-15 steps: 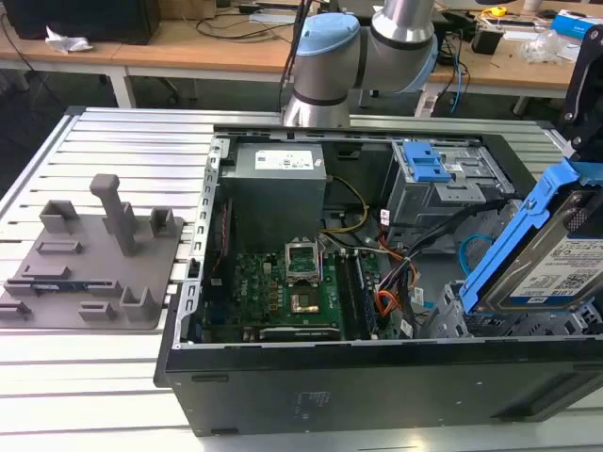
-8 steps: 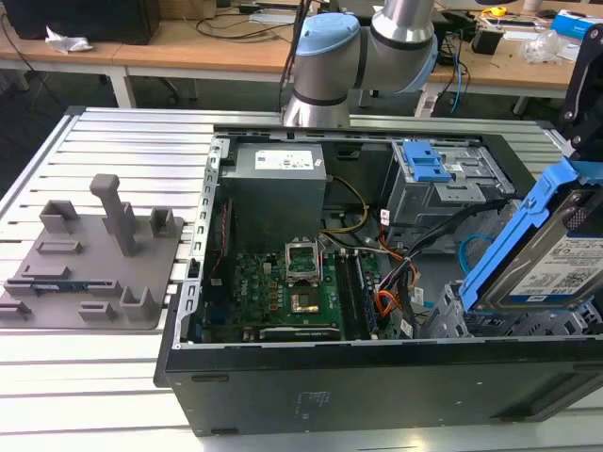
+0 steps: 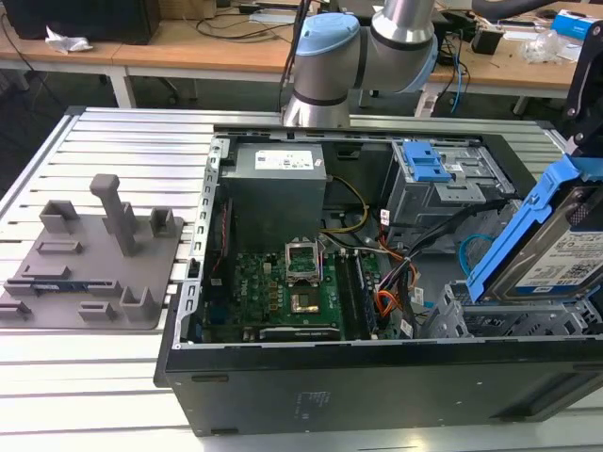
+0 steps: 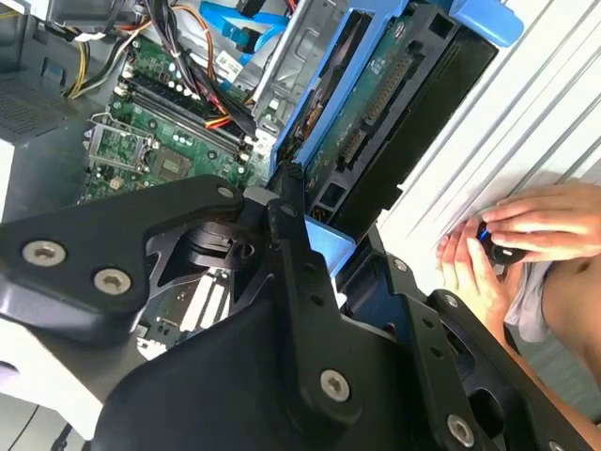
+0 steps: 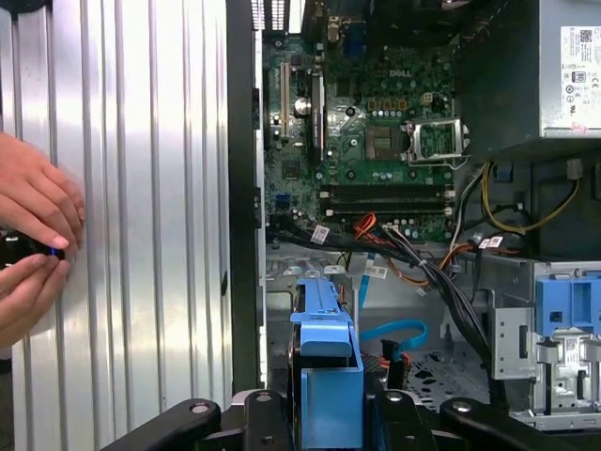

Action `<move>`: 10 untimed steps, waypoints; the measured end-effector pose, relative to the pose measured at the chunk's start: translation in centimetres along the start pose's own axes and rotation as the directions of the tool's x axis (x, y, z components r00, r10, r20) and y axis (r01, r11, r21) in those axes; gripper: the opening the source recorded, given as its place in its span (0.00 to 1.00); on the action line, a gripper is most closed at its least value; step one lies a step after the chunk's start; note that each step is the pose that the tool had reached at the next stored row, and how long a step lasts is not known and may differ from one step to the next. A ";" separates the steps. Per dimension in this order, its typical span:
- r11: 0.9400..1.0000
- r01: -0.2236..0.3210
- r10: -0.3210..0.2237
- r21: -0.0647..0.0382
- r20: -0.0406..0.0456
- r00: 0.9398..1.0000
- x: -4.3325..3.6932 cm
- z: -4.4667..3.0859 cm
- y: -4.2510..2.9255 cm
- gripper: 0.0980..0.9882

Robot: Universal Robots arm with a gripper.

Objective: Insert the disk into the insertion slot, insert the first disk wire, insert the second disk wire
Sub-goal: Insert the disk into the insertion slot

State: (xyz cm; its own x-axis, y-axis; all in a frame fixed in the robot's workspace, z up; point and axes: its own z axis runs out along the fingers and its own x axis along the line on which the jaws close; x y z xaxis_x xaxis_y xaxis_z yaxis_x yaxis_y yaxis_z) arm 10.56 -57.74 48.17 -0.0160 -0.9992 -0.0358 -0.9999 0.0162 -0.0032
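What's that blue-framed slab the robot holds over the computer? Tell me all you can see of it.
It is the disk, a flat hard drive: dark metal with a white label, a green circuit board underneath, framed in bright blue plastic. The pincer grips its upper end. It stands tilted, its lower end at the silver perforated drive cage inside the open computer case.

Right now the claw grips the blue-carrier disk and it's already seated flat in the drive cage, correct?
Not seated flat. In the exterior view the disk stands steeply tilted, its lower end at the insertion slot. The claw does grip its blue carrier.
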 end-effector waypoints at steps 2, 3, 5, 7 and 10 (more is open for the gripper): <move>1.000 -0.005 0.005 0.000 0.000 1.000 0.00 0.04 0.01 0.30; 1.000 -0.006 0.006 0.000 0.000 1.000 0.00 0.06 0.01 0.30; 1.000 -0.010 0.010 0.000 0.000 1.000 0.00 0.06 0.01 0.30; 1.000 -0.011 0.011 0.000 0.000 1.000 0.00 0.06 0.01 0.30; 1.000 -0.011 0.011 0.000 0.000 1.000 -0.26 0.09 0.01 0.30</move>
State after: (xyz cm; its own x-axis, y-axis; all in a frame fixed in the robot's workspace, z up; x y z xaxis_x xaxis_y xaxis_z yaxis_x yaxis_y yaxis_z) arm 10.55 -57.48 48.10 -0.0270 -0.9990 -0.0357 -0.9996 0.0271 -0.0024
